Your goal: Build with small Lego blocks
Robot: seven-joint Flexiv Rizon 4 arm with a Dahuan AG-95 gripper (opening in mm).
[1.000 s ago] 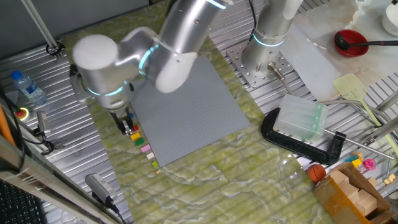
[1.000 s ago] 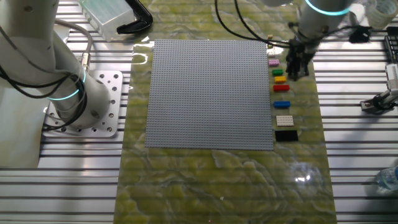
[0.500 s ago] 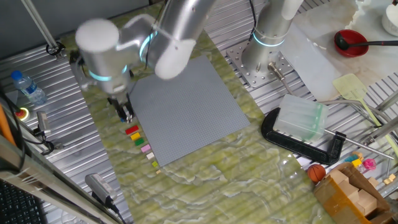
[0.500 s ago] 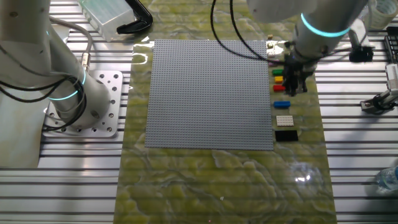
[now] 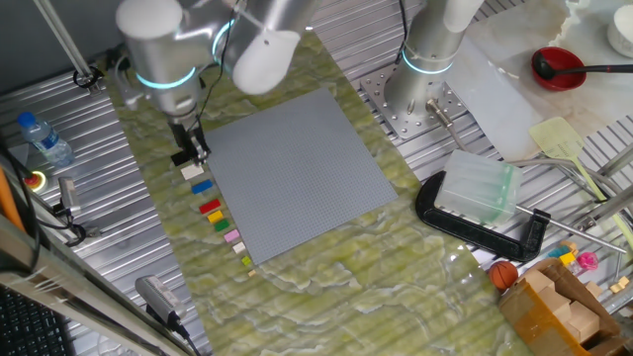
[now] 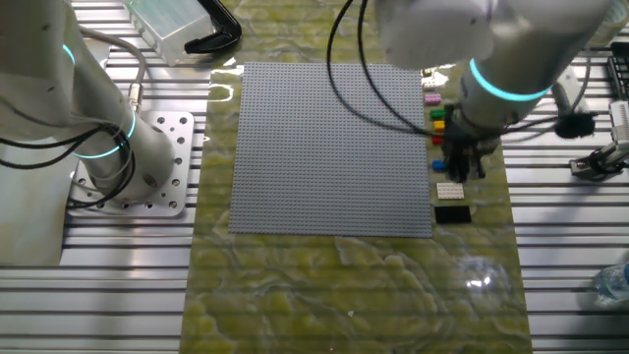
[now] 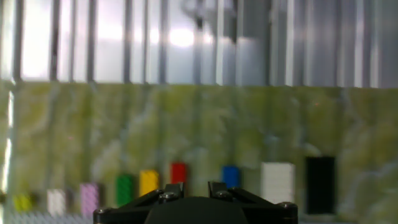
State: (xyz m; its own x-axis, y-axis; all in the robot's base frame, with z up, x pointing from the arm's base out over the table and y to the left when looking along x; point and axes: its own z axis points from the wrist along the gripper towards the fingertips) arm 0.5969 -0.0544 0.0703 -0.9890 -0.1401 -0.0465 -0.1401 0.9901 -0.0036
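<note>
- End effector (image 6: 464, 167) hangs low over the row of small Lego blocks, beside the right edge of the grey baseplate (image 6: 334, 147) in the other fixed view; whether its fingers are released or clenched, I cannot tell.
- Nothing stands on the baseplate yet, so I judge the task is at the first picking step.
- Along the baseplate's edge, the blocks lie in one line on the counter (image 6: 344, 285): black brick (image 6: 452, 213) and cream-white brick (image 6: 449, 191) are at the near end, the blue brick (image 5: 202, 187) next, then red brick (image 5: 210, 207), further colours after.
- Next move probably calls for going on along the row to the black brick, then a straight descent, with the fingers on either side of one brick without pushing its neighbours.
- Bricks are hard glossy plastic, tiny rectangles; the baseplate is flat and finely studded; the counter has a green marbled pattern.
</note>
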